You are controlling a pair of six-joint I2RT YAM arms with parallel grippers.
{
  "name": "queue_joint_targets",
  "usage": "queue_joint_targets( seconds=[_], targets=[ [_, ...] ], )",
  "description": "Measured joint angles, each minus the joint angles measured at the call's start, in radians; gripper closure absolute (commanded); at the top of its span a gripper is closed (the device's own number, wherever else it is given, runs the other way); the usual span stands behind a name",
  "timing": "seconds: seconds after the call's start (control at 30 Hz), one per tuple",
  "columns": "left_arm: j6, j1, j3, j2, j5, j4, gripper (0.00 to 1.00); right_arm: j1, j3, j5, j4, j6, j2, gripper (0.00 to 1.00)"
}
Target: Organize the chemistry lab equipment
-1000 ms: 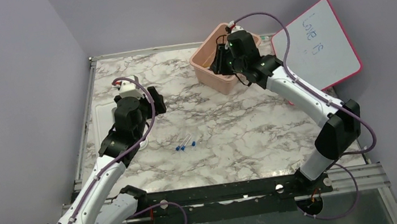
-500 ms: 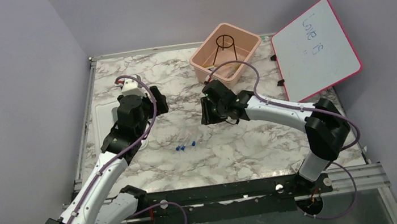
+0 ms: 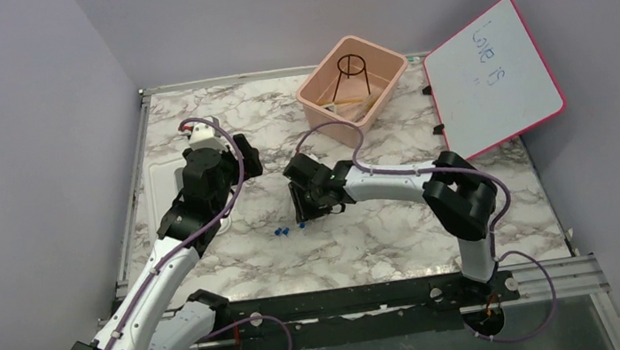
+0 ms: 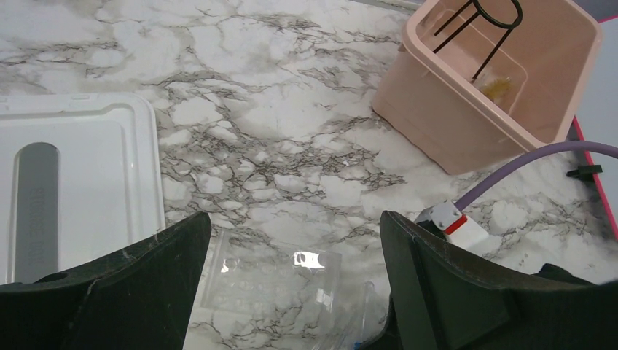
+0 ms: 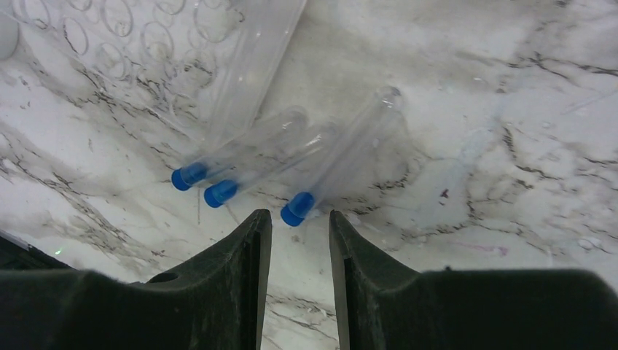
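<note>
The jaws of the left gripper (image 4: 293,235) stand wide apart with nothing between them, hovering over the left part of the marble table (image 3: 384,228). The jaws of the right gripper (image 5: 299,226) are parted by a narrow gap, and that gap is bare too. They point down at the table just left of its middle.

Three blue-capped test tubes (image 5: 248,164) lie on their sides on the marble, close together, on the near side of the table's middle. Their clear bodies fan out away from the right gripper's fingers (image 5: 240,292). The cap of the rightmost tube (image 5: 298,208) lies just beyond the fingertips, in line with the gap but not inside it. The other two caps sit a little to its left.

A clear plastic rack (image 5: 138,44) with round holes lies flat just beyond the tubes. A white lid (image 4: 73,182) rests on the table at the left edge.

At the far side, right of centre, sits the pink bin (image 3: 315,101). The black wire ring tripod (image 3: 351,67) stands upright inside it, and a long tan piece (image 3: 349,99) lies on the bin's floor beside it. A pink-framed whiteboard (image 3: 495,72) leans at the far right.
</note>
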Motion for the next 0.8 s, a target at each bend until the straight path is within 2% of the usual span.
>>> queue_joint_targets(
  seconds=[0.4,0.67,0.8],
  targets=[
    [0.0,0.002,0.0,0.0,0.0,0.0,0.11,0.026,0.129,0.093,-0.103,0.016,0.111,0.61],
    [0.0,0.006,0.0,0.0,0.0,0.0,0.11,0.026,0.153,0.17,-0.164,0.018,0.126,0.83],
    [-0.002,0.006,0.0,0.006,-0.001,0.0,0.1,0.026,0.151,0.207,-0.178,0.025,0.124,0.87]
  ],
)
